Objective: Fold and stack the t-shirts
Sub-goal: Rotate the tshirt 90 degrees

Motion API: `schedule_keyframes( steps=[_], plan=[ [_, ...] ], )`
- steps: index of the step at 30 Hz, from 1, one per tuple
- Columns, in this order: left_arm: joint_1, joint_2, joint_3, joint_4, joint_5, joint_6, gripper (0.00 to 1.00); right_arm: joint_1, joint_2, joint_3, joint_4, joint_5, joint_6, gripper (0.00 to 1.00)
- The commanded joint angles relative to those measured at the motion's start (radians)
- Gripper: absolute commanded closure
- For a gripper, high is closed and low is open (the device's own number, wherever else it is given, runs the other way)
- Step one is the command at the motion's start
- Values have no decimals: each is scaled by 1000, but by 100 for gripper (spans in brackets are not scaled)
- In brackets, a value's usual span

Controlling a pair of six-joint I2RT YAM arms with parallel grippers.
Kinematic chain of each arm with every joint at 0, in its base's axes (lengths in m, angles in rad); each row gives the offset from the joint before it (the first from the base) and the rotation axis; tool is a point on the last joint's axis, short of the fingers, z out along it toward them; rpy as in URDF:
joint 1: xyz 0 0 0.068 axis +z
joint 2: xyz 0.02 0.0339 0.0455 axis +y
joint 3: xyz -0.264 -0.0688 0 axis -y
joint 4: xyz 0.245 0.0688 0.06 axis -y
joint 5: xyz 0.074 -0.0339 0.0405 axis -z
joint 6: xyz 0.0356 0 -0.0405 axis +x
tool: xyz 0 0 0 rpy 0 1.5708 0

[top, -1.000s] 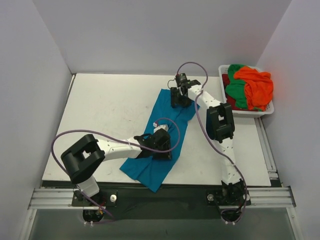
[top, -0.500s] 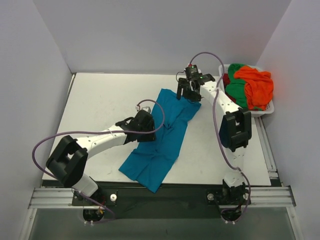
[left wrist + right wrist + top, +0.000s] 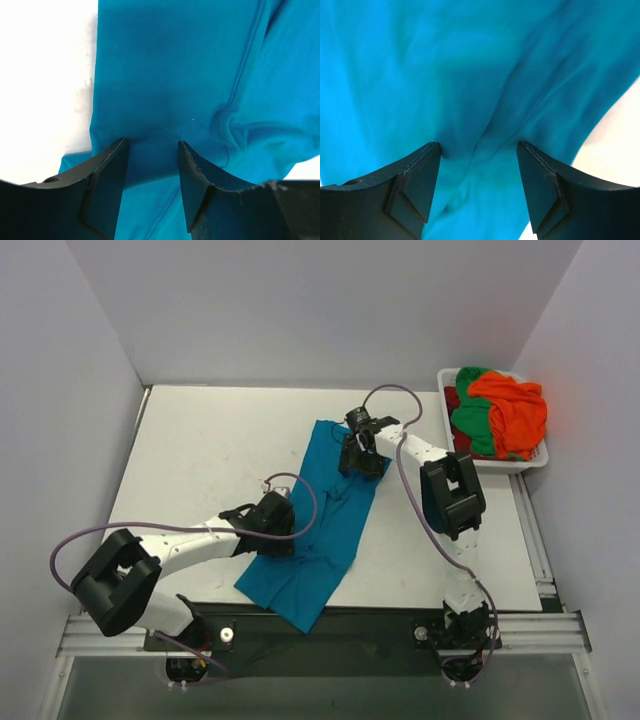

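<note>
My two claws touch the teal shirt (image 3: 335,505) in the middle of the frame.
My left claw (image 3: 274,524) is half open, with its tips down on the shirt's lower left edge. The shirt lies long and slanted on the table (image 3: 200,460). My right claw (image 3: 352,456) is about half open on the shirt's top end. At the upper right, the orange shirt (image 3: 517,410), green shirt (image 3: 470,425) and dark red shirt (image 3: 452,400) sit piled in the white basket (image 3: 492,466).

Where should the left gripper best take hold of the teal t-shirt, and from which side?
Probably its long left edge, approached from the table side: the teal t-shirt lies flat as a narrow strip, and that edge is straight and free.
</note>
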Motion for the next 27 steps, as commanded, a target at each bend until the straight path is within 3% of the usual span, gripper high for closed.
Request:
schedule_keyframes(
  steps=[1, 7, 15, 21, 27],
  plan=[
    [-26, -53, -45, -5, 6, -22, 45, -47, 41, 68, -1, 0, 10, 37],
    [-42, -70, -21, -5, 15, -35, 44, -111, 160, 188, -29, -100, -45, 37],
    [17, 31, 153, 29, 122, -30, 39, -162, 353, 479, -131, -181, -120, 37],
    [174, 246, 390, 52, 135, -5, 39, -180, 441, 686, -132, -259, -178, 32],
    [311, 543, 710, 41, 144, 77, 39, -157, 435, 757, -95, -308, -234, 20]
  ],
)
